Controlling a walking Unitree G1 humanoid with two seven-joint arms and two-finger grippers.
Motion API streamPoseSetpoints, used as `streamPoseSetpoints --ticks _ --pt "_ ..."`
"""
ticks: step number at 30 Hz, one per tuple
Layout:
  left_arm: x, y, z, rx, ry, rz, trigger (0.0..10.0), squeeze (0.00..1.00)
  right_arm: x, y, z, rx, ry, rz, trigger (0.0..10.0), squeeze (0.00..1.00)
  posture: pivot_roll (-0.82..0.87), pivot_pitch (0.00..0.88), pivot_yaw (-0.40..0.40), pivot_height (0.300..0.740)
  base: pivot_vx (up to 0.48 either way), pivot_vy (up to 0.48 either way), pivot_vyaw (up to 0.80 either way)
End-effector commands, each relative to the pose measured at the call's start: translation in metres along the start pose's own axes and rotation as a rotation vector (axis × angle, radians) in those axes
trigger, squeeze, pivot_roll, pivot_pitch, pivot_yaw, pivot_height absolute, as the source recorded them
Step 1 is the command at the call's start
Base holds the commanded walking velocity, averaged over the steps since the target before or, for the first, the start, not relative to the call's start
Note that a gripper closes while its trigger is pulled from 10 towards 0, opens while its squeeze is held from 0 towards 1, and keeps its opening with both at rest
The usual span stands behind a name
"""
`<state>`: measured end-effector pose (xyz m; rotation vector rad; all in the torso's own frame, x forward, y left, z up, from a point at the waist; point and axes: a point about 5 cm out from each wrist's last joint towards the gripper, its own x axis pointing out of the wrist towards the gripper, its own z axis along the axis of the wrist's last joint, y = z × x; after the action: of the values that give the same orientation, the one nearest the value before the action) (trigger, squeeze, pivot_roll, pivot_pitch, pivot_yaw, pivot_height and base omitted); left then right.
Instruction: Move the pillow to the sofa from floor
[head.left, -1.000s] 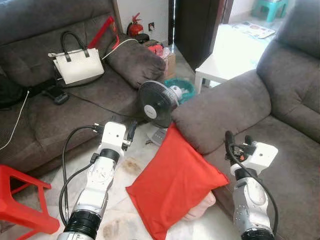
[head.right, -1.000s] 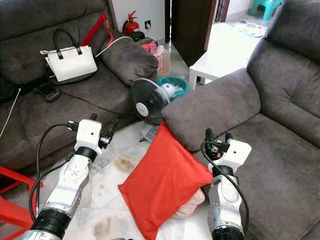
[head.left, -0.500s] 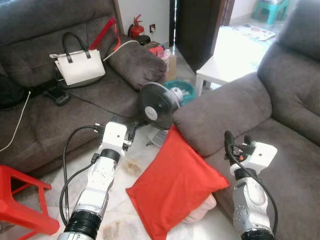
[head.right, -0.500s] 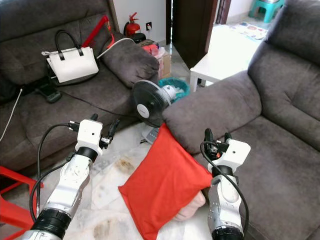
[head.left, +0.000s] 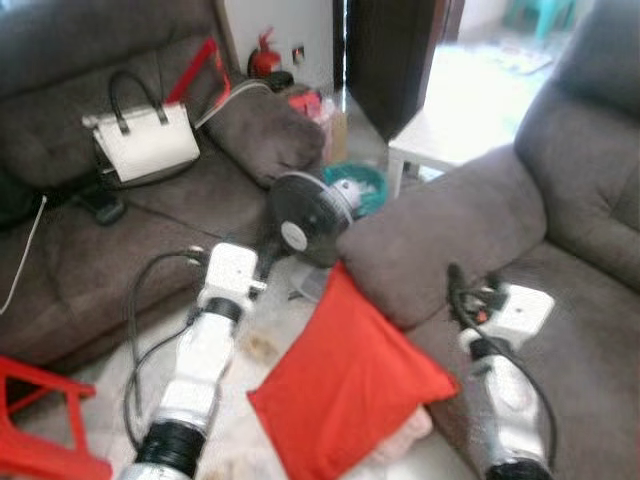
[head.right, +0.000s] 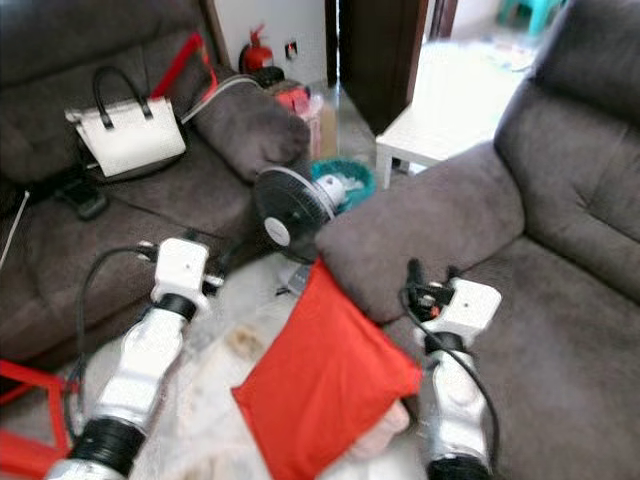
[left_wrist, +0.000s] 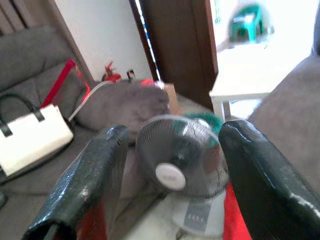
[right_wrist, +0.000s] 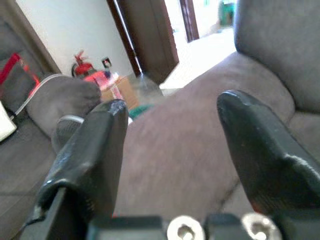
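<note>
The red pillow (head.left: 350, 385) lies on the floor (head.left: 255, 345), its top corner leaning against the arm of the grey sofa (head.left: 560, 290). My left gripper (left_wrist: 172, 165) hovers wide open and empty, facing a small fan (head.left: 305, 220); my right gripper (right_wrist: 170, 150), equally open and empty, sits above the sofa seat.

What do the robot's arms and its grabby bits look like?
Both arms are shiny silver tubes with black rings near the bottom and a white boxy block at the wrist. Black cables loop alongside. The left tool and right tool each have two long, rounded black fingers.
</note>
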<state>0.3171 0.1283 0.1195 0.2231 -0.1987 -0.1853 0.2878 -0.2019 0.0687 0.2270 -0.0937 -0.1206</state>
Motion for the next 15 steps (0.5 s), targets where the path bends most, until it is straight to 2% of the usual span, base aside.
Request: streamPoseSetpoints --ticks 1,15 --pt "-0.0030 0.0100 -0.0039 0.007 0.018 0.025 10.0 0.00 0.0006 0.0102 -0.0028 0.011 0.013 0.027 10.0 0.00 0.09 0.066 0.046 0.740 0.277 0.000 0.00" --pt "-0.0043 0.0063 -0.0067 0.009 0.022 -0.001 10.0 0.00 0.0016 0.0114 -0.0045 0.012 0.024 0.035 10.0 0.00 0.10 0.064 0.043 0.740 0.020 0.000 0.00"
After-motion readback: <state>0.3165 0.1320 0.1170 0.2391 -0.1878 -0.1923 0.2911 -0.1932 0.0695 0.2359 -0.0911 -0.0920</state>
